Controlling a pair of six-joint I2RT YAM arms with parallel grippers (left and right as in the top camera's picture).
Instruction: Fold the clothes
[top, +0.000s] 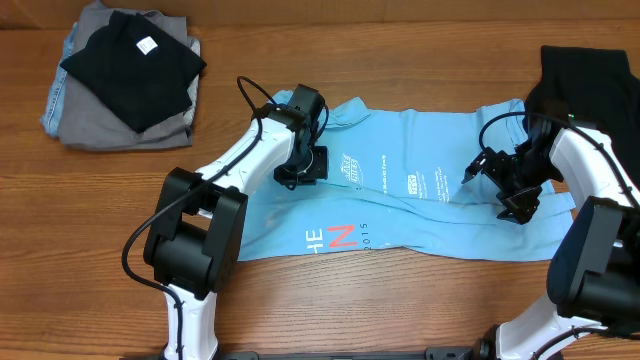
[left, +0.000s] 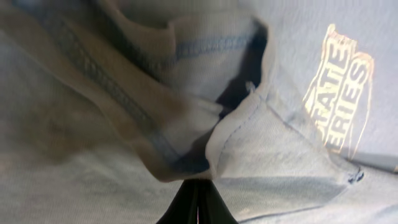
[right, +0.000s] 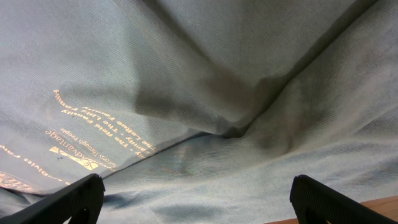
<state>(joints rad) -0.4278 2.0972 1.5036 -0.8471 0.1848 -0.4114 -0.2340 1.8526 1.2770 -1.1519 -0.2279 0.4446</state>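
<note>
The clothes are one light blue T-shirt (top: 420, 205), lying crumpled and partly doubled over across the middle of the table. Small white print (top: 348, 168) faces up, and large white and coral-red letters (top: 335, 238) show at the near hem. My left gripper (top: 298, 172) is down on the shirt's left part. In the left wrist view it (left: 198, 190) is shut, with a hemmed fold of the shirt (left: 236, 134) bunched at its tips. My right gripper (top: 497, 192) stands wide open over the shirt's right part (right: 205, 93). Its fingers (right: 68, 202) straddle flat cloth.
A stack of folded clothes, black on grey (top: 125, 70), sits at the far left corner. A dark garment (top: 590, 70) lies at the far right behind my right arm. Bare wooden table (top: 400, 310) runs along the near edge.
</note>
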